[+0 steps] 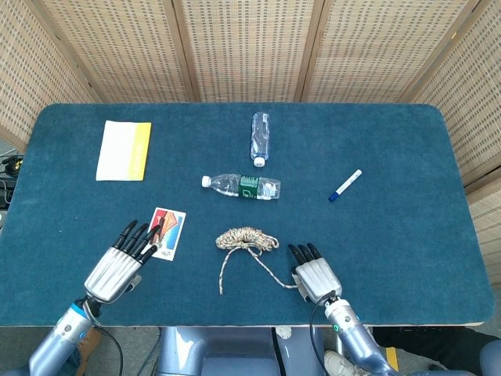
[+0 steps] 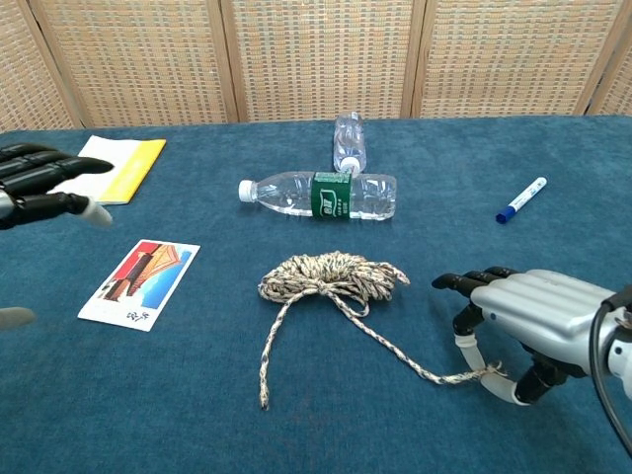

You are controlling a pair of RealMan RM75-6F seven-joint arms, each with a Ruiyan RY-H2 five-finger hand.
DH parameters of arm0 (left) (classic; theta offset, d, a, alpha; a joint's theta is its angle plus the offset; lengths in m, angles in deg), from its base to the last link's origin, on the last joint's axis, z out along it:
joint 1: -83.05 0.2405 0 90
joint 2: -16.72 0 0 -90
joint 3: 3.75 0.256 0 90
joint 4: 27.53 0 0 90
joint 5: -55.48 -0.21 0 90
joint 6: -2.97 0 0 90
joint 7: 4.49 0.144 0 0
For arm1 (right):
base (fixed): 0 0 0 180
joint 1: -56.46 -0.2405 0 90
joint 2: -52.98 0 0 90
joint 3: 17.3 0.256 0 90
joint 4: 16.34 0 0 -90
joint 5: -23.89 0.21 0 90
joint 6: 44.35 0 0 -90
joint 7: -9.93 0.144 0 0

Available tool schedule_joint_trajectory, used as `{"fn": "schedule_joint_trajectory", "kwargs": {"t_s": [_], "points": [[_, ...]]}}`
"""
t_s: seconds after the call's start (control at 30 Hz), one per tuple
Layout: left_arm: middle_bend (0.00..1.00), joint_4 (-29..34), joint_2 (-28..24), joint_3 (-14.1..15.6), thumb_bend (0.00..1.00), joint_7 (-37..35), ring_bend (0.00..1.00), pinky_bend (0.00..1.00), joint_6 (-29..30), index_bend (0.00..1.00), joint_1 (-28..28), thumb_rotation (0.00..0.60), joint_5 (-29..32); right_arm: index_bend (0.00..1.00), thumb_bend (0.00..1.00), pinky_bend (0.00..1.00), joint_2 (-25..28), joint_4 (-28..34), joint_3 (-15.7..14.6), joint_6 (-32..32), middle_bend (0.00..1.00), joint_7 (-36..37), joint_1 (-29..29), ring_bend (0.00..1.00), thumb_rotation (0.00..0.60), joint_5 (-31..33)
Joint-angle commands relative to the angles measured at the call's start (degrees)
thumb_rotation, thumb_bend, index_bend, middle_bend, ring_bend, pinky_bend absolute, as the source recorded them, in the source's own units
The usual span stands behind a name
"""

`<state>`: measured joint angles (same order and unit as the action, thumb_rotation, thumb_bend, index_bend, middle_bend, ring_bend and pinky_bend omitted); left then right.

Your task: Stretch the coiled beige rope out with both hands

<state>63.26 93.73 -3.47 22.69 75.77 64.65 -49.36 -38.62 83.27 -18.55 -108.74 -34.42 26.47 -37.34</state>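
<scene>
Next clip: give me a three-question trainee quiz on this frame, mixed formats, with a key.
1. True or false: the right hand holds one end of the beige rope.
2. The left hand is nearest to: A) the marker B) the picture card C) the labelled bottle.
3. Fill in: the rope's free end lies on the ____.

Key: 1 true. 2 B. 3 table.

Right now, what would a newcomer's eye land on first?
The coiled beige rope at the middle front of the blue felt table, one loose tail running to the right hand, which pinches its end. Next, the left hand, fingers spread, beside the picture card, holding nothing.
</scene>
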Motion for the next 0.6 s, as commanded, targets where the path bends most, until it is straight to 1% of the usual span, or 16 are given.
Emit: {"fn": "schedule_joint_trajectory", "kwargs": {"t_s": [0.03, 0.13, 0.33, 0.4, 0.6], "points": [[0.00, -10.39, 2.36, 2.38, 0.21, -8.00, 0.00, 0.00, -0.97, 0.31, -7.66, 0.600, -10.24, 0.60, 0.43, 0.00, -0.01, 0.33, 0.09, -0.23, 0.00, -0.52, -0.14, 0.00, 0.600, 0.21], [0.00, -12.13, 3.47, 2.99, 0.22, -9.46, 0.00, 0.00, -2.39, 0.34, -10.25, 0.600, -11.99, 0.60, 0.43, 0.00, -0.14, 0.33, -0.01, -0.54, 0.00, -1.23, -0.28, 0.00, 0.600, -0.06], [0.00, -14.00, 6.12, 2.97, 0.24, -10.91, 0.00, 0.00, -4.93, 0.38, -14.33, 0.600, -13.09, 0.60, 0.43, 0.00, -0.47, 0.37, 0.08, -0.28, 0.00, -1.52, -0.48, 0.00, 0.600, 0.59], [0.00, -14.47, 7.29, 2.84, 0.28, -11.33, 0.00, 0.00, -6.06, 0.40, -15.54, 0.600, -12.89, 0.60, 0.43, 0.00, -0.49, 0.45, 0.23, -0.04, 0.00, -1.54, -0.65, 0.00, 0.600, 0.95], [0.00, -13.61, 10.32, 1.90, 0.37, -7.77, 0.00, 0.00, -12.44, 0.44, -19.53, 0.600, -11.45, 0.60, 0.43, 0.00, -0.36, 0.35, 0.80, 0.83, 0.00, -1.19, -1.27, 0.00, 0.600, 2.10]]}}
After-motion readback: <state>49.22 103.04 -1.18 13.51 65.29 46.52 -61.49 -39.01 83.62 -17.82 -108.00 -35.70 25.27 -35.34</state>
